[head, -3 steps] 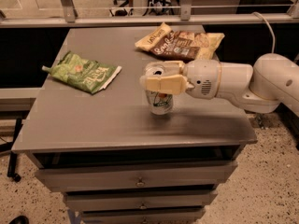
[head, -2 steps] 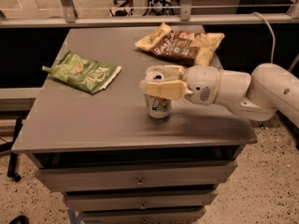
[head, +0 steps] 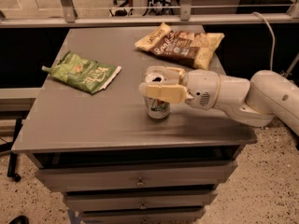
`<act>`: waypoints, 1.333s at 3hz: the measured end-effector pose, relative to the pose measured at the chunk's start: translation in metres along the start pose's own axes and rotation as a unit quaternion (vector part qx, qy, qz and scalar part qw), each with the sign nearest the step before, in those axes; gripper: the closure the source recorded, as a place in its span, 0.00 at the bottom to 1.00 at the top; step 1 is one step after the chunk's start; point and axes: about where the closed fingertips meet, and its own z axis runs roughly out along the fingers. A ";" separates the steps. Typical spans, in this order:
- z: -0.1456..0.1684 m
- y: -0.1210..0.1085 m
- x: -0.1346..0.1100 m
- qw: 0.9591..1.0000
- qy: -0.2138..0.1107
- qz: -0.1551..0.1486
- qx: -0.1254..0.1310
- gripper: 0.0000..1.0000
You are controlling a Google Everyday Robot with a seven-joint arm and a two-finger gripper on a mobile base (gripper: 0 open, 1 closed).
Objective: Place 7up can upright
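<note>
The 7up can (head: pixel 158 109), silver-white with a green logo, stands upright on the grey table (head: pixel 93 120), a little right of its middle. Its silver top shows between the fingers. My gripper (head: pixel 148 81) reaches in from the right on a white arm (head: pixel 233 97) and is opening around the can's upper part, with one cream finger (head: pixel 163 92) on the near side and the other on the far side. The can's base appears to rest on the tabletop.
A green crinkled snack bag (head: pixel 84 72) lies at the left of the table. A brown and yellow chip bag (head: pixel 180 43) lies at the back right. Drawers (head: pixel 135 181) sit under the tabletop. A metal rail (head: pixel 140 20) runs behind the table.
The gripper and the can have moved slightly down and to the left. The arm has stretched out a little further over the table.
</note>
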 end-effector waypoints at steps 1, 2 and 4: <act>-0.003 0.001 0.003 1.000 0.014 -0.006 -0.001 0.00; -0.024 -0.005 0.003 0.997 0.076 -0.033 -0.004 0.00; -0.111 -0.029 0.002 0.981 0.173 -0.083 -0.003 0.00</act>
